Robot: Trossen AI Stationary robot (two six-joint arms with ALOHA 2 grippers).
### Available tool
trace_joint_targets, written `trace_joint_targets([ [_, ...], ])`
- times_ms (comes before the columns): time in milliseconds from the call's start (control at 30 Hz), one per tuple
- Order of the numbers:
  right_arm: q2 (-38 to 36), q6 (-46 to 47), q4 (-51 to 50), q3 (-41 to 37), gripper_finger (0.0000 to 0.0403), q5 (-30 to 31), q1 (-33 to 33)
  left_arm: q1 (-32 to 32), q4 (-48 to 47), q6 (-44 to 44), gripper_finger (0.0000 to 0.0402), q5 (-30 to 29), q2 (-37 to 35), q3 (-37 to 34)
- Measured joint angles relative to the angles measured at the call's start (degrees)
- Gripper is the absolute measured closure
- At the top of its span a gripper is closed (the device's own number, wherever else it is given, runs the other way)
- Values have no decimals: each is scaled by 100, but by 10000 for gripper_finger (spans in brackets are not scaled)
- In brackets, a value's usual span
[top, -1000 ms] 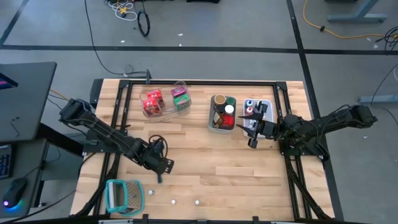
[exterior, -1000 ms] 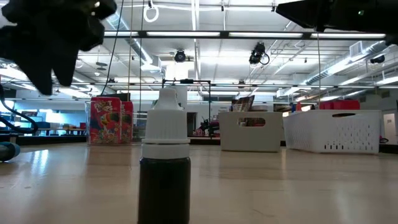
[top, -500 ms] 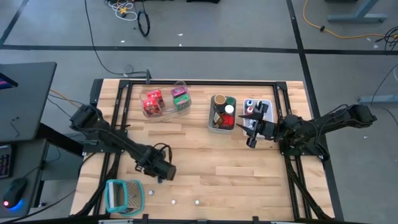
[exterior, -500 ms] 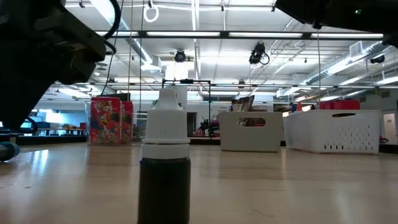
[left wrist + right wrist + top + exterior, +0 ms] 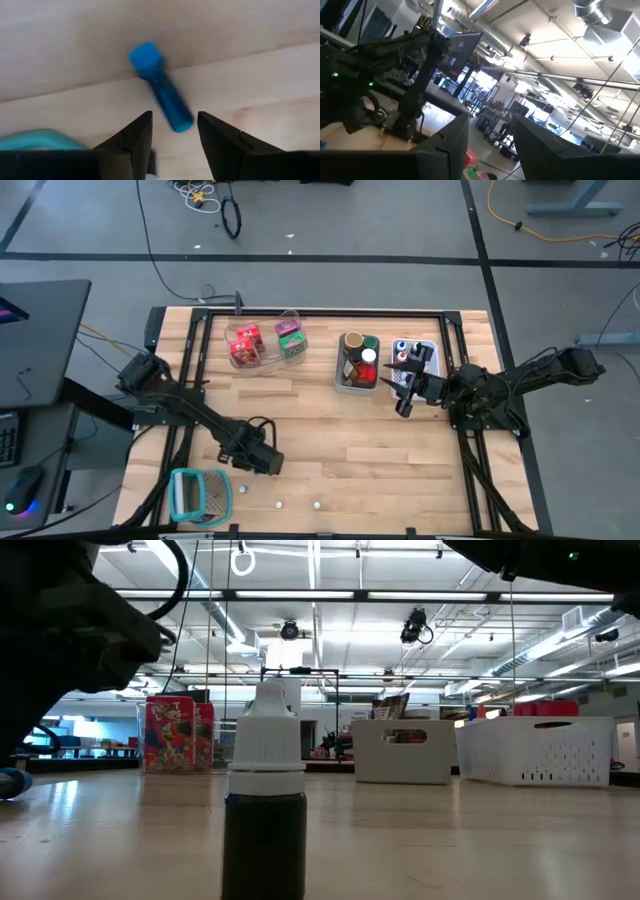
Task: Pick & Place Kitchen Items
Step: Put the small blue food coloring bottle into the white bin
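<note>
With jaws part open and empty, the left gripper (image 5: 172, 137) should probably descend straight, straddling the blue bottle (image 5: 161, 85) lying toward twelve o'clock.

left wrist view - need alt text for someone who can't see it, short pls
A small blue capped bottle lies on its side on the light wooden table, just beyond the left gripper, whose two dark fingers stand open and empty. The edge of a teal holder shows beside one finger.

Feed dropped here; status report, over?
Left gripper open, low over lying blue bottle. Right gripper open, empty, high above white bin. Nothing blocking.
</note>
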Motion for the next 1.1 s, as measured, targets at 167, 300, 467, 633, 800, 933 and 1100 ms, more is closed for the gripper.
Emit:
trace_joint_targets([
  [167, 36, -84, 116, 0, 245, 1, -2, 0, 130, 111, 236, -43, 196, 0],
  [300, 83, -136, 192, -2, 245, 2, -4, 7, 179, 353, 236, 61, 398, 6],
  [467, 125, -273, 282, -4, 245, -47, -4, 37, 157, 598, 241, 100, 474, 20],
  [633, 142, -379, 301, -4, 245, -230, -4, 70, 58, 763, 274, 31, 474, 19],
  [800, 142, -402, 303, -4, 245, -302, -6, 61, 10, 871, 319, -182, 477, 19],
  [933, 142, -404, 301, -4, 245, -301, -40, 89, -12, 1212, 343, -430, 485, 84],
  [1100, 142, -379, 302, -4, 245, -299, -157, 263, 131, 1874, 347, -1290, 519, 361],
])
